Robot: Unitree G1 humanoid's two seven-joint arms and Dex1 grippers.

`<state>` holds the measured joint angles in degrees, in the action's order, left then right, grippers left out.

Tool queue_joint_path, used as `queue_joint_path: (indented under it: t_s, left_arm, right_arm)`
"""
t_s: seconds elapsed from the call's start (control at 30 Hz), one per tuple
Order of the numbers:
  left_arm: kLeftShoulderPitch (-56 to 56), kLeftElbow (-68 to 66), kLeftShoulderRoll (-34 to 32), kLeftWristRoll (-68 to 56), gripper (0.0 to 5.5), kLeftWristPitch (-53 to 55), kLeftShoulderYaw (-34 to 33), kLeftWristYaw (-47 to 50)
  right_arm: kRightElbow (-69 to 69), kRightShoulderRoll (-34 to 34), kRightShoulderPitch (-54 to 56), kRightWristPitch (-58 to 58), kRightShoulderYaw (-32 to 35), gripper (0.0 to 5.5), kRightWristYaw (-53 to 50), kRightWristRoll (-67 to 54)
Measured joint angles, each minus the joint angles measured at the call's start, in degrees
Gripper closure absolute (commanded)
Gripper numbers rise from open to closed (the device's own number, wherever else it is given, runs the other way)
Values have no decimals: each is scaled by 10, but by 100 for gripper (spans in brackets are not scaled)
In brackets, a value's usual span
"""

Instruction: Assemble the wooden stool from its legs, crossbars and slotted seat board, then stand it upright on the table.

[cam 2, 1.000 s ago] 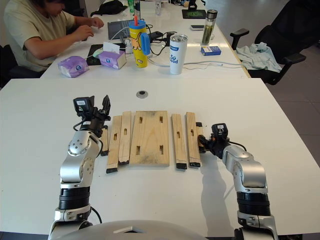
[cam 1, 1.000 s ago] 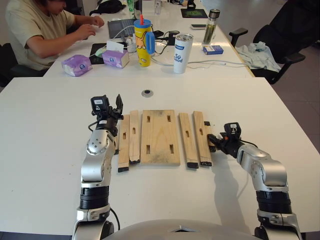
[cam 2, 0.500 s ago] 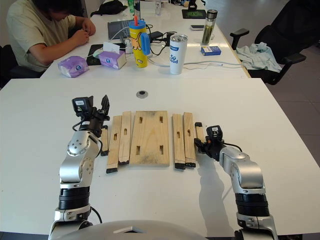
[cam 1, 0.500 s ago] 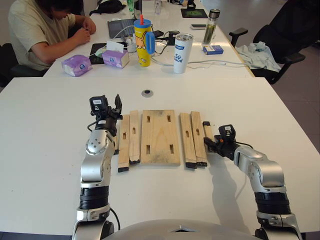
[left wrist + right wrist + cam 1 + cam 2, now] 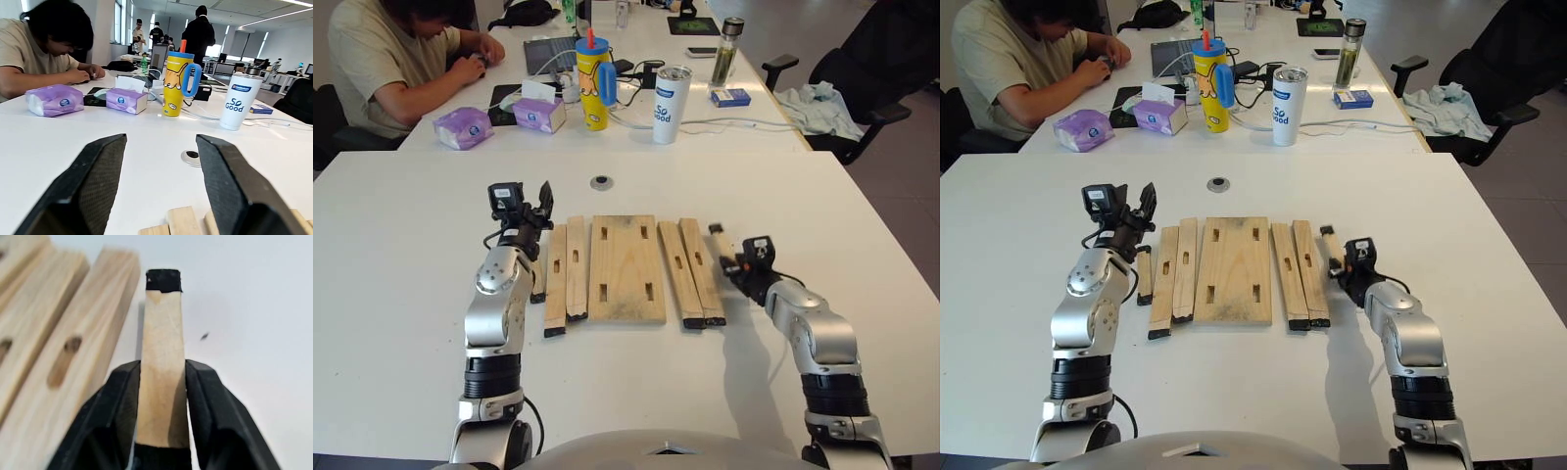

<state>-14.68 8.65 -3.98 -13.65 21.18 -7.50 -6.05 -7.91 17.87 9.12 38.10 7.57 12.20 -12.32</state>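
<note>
On the desk (image 5: 411, 245), the slotted seat board (image 5: 626, 266) lies flat midway between the left and right edges. Nearer the right edge, my right pincer (image 5: 163, 369) is clamped on a black-tipped crossbar (image 5: 164, 333). My left pincer (image 5: 161, 138) hangs wide open over the 2 left legs (image 5: 566, 269).

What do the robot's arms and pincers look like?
The left arm and right arm are rounded silver shells with black ribbed bands near the base and thin black cables. The left pincer and right pincer have black, wedge-shaped fingers.
</note>
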Motion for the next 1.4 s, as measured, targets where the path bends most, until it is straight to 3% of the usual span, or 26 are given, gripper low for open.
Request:
queue_joint_path:
  t_s: [0.17, 0.37, 0.53, 1.17, 1.4]
  left_arm:
    - [-22, 10, 7, -150, 283, 95, -13, -83]
    - [-53, 49, 12, -307, 283, 205, -10, -143]
    - [-79, 48, 18, -400, 283, 243, -43, -134]
    - [-104, 18, 0, -426, 283, 279, -24, -127]
    - [-104, 19, -2, -445, 389, 284, -25, -127]
  right_arm:
    - [-16, -27, 37, -93, 23, 418, 24, -39]
    - [-70, -30, 21, -168, -49, 418, 141, -66]
    - [-78, -26, 4, -209, -59, 418, 189, -82]
    - [-90, 1, -13, -310, -114, 418, 240, -43]
    - [-98, 3, -16, -310, -121, 418, 241, -44]
